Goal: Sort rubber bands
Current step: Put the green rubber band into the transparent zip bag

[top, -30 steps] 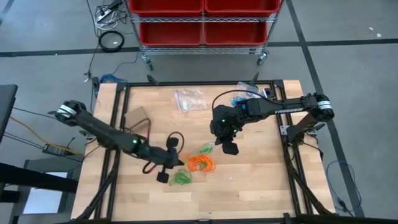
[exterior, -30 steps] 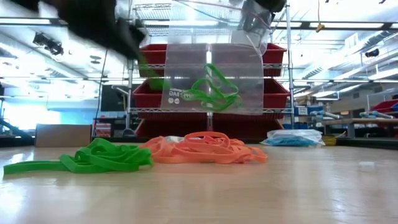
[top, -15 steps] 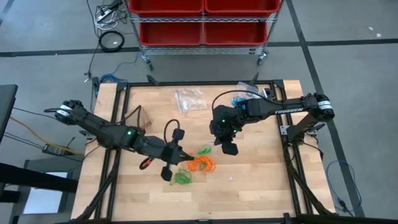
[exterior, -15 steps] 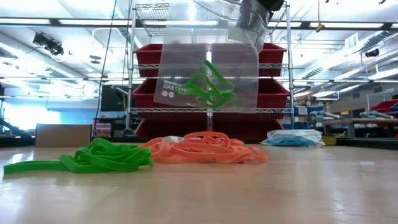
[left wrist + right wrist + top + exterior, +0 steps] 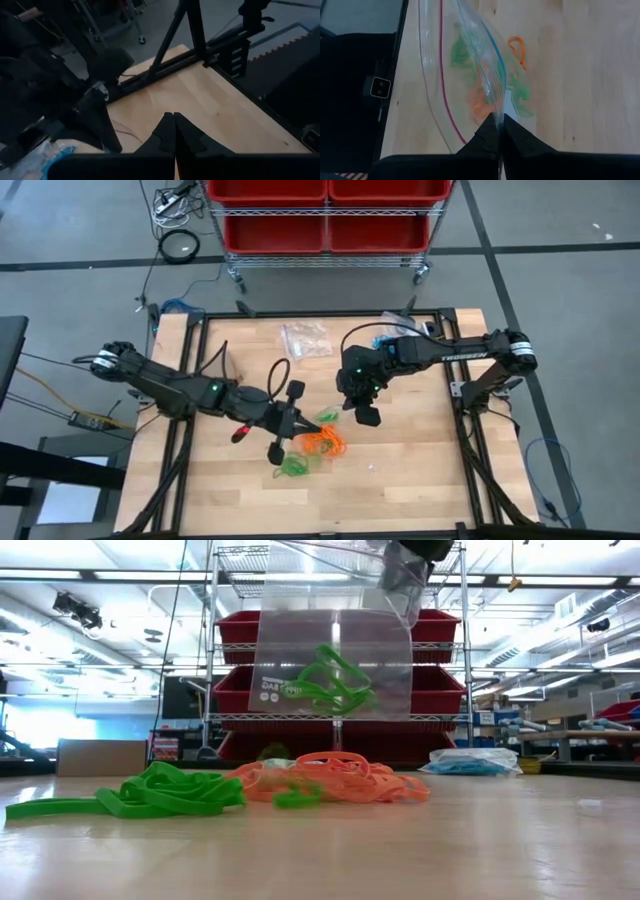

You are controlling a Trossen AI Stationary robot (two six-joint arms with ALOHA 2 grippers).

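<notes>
Loose rubber bands lie on the wooden table in an orange heap (image 5: 322,443) (image 5: 330,778) and a green heap (image 5: 292,467) (image 5: 160,790). One green band (image 5: 297,798) lies at the orange heap's near edge. My right gripper (image 5: 352,408) (image 5: 498,125), above the heaps, is shut on a clear zip bag (image 5: 335,650) with green bands (image 5: 335,685) inside. My left gripper (image 5: 303,423) (image 5: 173,117) hovers beside the bag, shut, with nothing between its fingers. My right gripper pinches the bag's top edge (image 5: 496,111) between its two fingers, near one upper corner (image 5: 400,590). The fingers slant down from above. The bag hangs below them, a little tilted and clear of the table, with the green bands in its lower part.
A clear bag (image 5: 305,340) lies at the table's far side, and a bag with blue bands (image 5: 470,762) at the far right. A red bin rack (image 5: 325,215) stands beyond the far edge. Black frame rails (image 5: 190,380) run along the table's sides.
My left gripper has risen and moved toward the table's right, up to the hanging bag, rolling as it went. It stays shut. A green band now lies at the near edge of the orange heap, where none lay before. The bag has swung slightly.
</notes>
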